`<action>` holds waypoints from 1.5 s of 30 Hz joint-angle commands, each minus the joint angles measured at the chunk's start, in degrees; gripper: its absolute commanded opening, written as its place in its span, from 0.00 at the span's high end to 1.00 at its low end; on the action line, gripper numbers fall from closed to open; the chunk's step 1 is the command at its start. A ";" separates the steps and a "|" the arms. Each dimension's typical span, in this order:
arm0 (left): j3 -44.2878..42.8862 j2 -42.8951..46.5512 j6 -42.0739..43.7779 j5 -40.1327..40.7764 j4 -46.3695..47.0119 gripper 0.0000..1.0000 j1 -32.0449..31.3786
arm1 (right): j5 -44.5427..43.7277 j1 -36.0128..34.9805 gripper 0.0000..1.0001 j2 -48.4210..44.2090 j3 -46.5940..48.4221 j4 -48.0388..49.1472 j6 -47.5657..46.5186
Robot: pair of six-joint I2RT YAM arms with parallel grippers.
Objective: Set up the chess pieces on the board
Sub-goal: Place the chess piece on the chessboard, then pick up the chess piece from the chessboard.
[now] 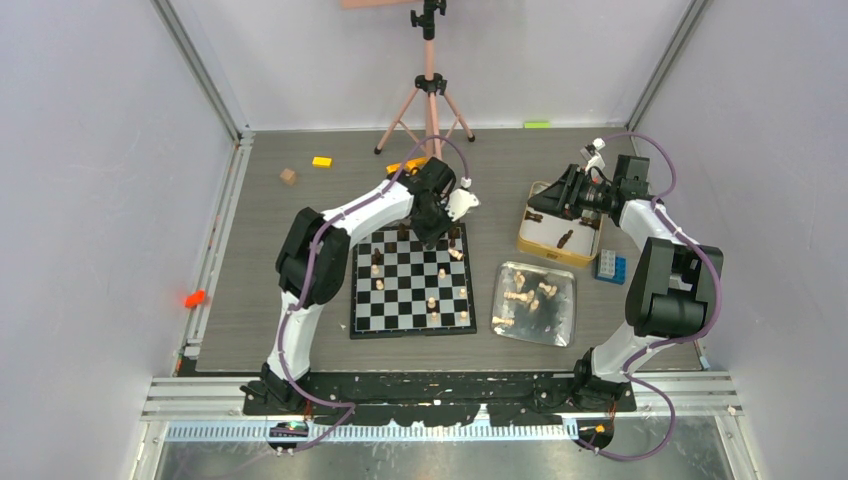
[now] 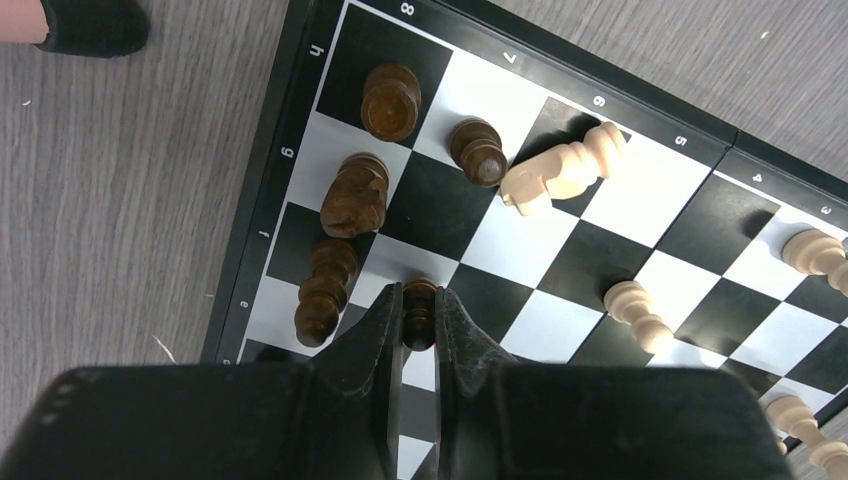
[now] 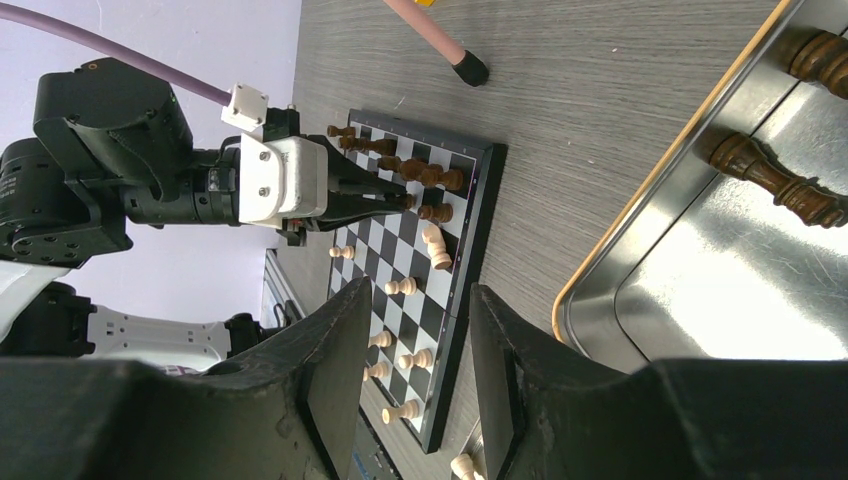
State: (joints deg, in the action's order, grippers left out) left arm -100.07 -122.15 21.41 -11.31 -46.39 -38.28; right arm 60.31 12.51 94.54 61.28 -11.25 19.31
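Left pincer (image 2: 420, 300) clamped on small dark-brown wooden pawn (image 2: 420, 322) — pawn upright, long axis vertical, straight between fingertips, over far rows of black-and-white checkered chessboard (image 2: 585, 265), just beside other dark chessmen. Whether pawn touches board: cannot tell. Right pincer (image 3: 418, 300) apart, empty — over gold-rimmed metal tin (image 3: 690, 190), well apart from board; left arm nearer.

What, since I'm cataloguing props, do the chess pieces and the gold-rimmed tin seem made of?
The chess pieces: likely wood, stained dark brown or pale tan, with soft sheen. The tin: apparently sheet metal, shiny silvery reflective inside, gold-coloured rim.
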 commanded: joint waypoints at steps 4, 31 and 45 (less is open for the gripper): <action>-1.58 -0.94 -1.06 0.41 2.51 0.94 -0.05 | 0.68 0.32 0.53 -0.47 1.17 0.62 -1.03; 3.01 10.60 -4.82 -9.27 -1.15 0.53 -1.51 | 0.77 0.32 0.53 1.05 1.56 0.33 -1.29; 6.79 8.33 -6.27 -11.55 -0.78 0.51 -5.47 | 0.84 0.32 0.53 1.44 1.74 -0.18 -1.74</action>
State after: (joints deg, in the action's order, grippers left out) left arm -93.60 -113.14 15.44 -22.74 -47.55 -42.74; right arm 60.34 12.51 95.55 61.28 -11.99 18.52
